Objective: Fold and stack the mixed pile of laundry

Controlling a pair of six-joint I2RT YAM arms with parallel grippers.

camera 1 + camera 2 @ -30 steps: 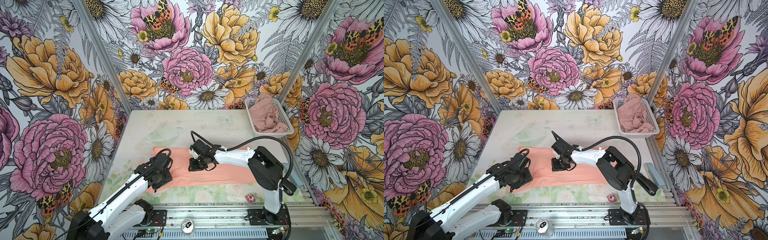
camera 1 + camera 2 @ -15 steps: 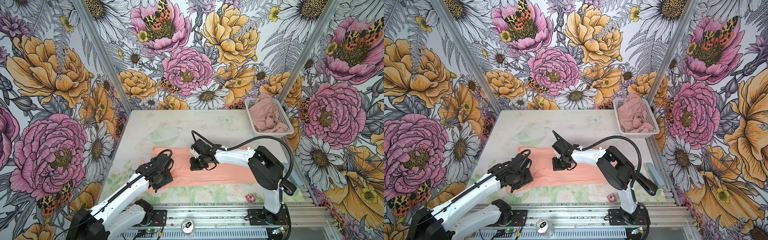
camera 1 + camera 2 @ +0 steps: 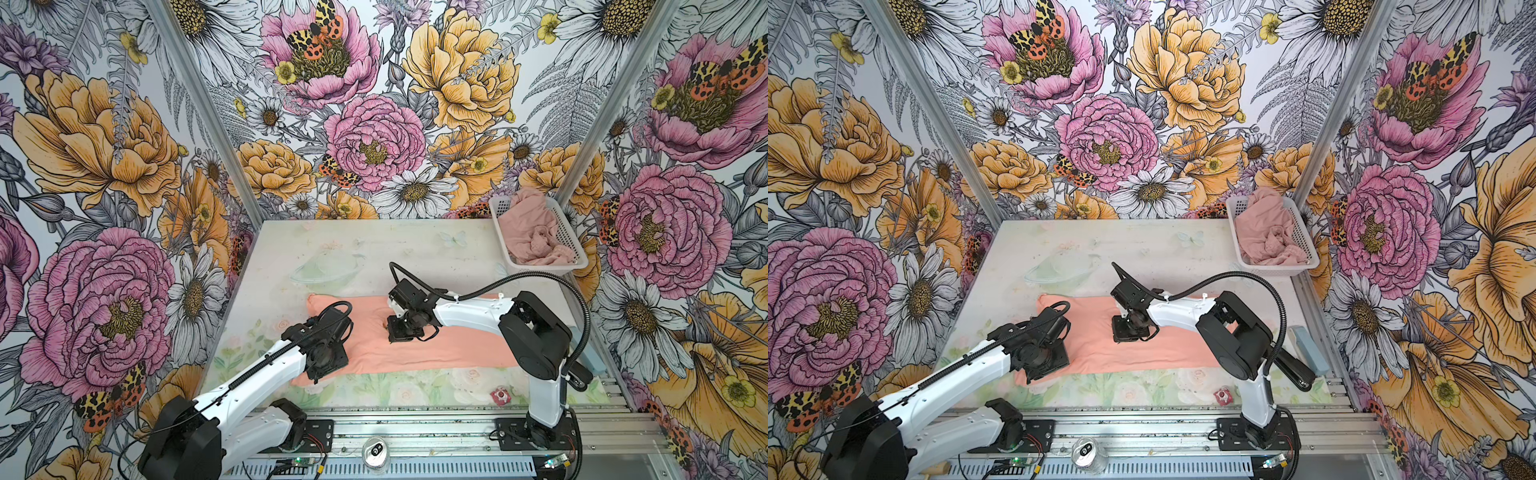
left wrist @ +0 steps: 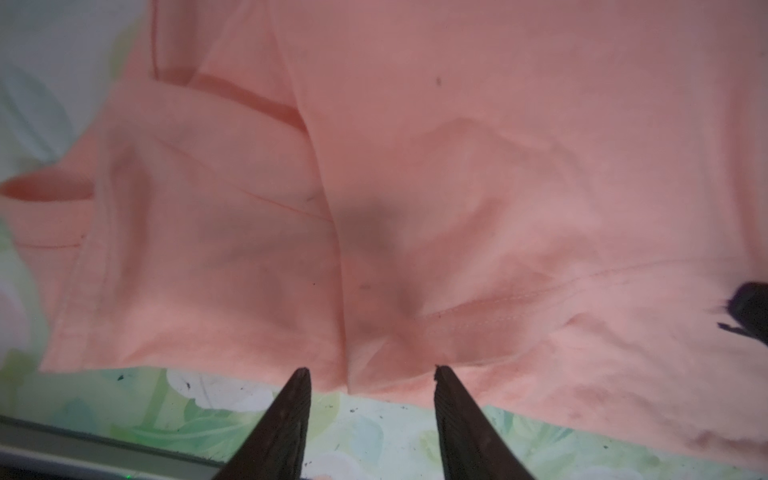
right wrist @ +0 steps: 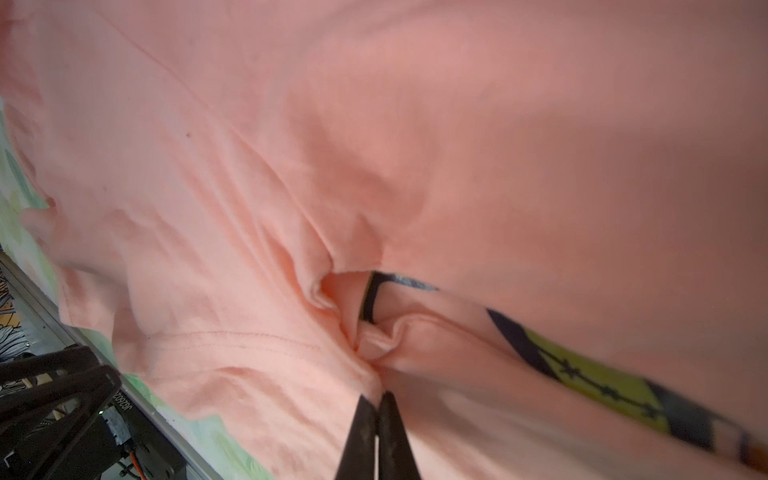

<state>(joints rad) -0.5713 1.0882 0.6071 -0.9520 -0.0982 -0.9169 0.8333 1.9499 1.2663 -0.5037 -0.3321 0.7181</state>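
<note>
step: T-shirt (image 3: pixel 449 349) fold, flat mid-frame on bench (image 3: pixel 374 241) | right claw (image 5: pixel 376 397) pinching a T-shirt pucker | left claw (image 4: pixel 372 369) spread at hem | next: left should grip hem, both lift | pink garment (image 3: pixel 528 232) in basket (image 3: pixel 548 268), right of frame

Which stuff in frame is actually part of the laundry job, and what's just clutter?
Job:
- peach T-shirt, laid on the table
- pink garment, heaped in the white basket
- right claw, pinching the shirt
- left claw, open at its edge

Lying about:
- drink can
- small red item
- grey-blue block
</note>
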